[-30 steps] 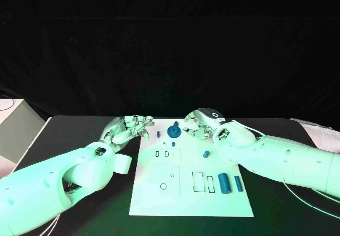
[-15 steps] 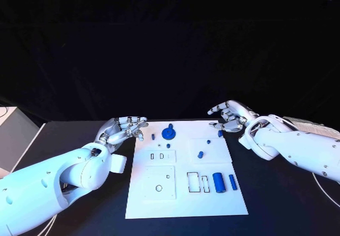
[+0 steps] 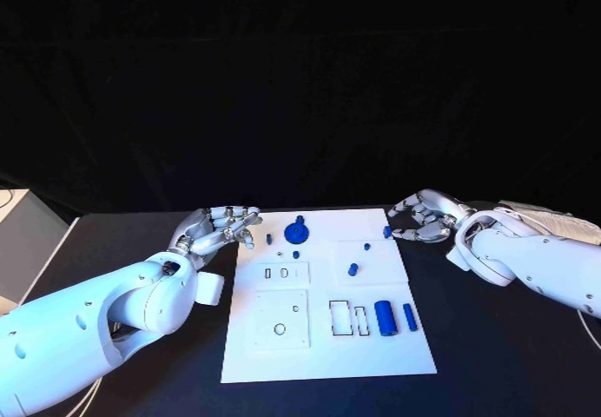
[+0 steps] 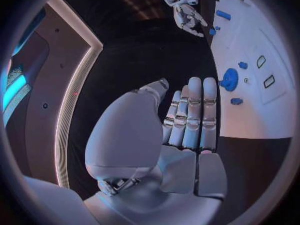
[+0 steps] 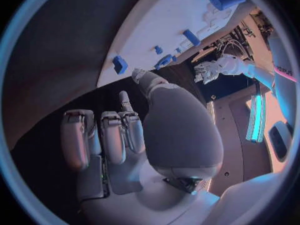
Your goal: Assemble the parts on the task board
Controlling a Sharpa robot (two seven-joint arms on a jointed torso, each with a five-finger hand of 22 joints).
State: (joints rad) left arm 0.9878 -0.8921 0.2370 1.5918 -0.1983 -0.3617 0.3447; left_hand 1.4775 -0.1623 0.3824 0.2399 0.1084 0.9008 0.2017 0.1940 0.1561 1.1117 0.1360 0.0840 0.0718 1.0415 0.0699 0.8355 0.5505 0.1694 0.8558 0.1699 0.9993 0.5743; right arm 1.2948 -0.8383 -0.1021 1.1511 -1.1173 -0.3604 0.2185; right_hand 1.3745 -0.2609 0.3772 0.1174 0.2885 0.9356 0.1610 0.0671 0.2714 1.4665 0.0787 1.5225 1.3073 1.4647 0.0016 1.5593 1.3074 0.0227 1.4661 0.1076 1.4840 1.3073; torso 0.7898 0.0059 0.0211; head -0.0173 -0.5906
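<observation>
Take the flat white rectangular task board (image 3: 328, 347) as your landmark. Just off its far left corner you see the silver left hand (image 3: 220, 228), empty, with its fingers extended side by side and only gently curved. On the board near that corner stands a round blue gear-like part (image 3: 297, 232), with small blue pegs (image 3: 354, 268) nearer the middle. Towards the near right side lie a thick blue cylinder (image 3: 386, 318) and a slimmer blue rod (image 3: 410, 316) side by side. At the far right edge sits a small blue block (image 3: 387, 231), and just beyond it hovers your silver right hand (image 3: 424, 219), fingers loosely curled and holding nothing.
</observation>
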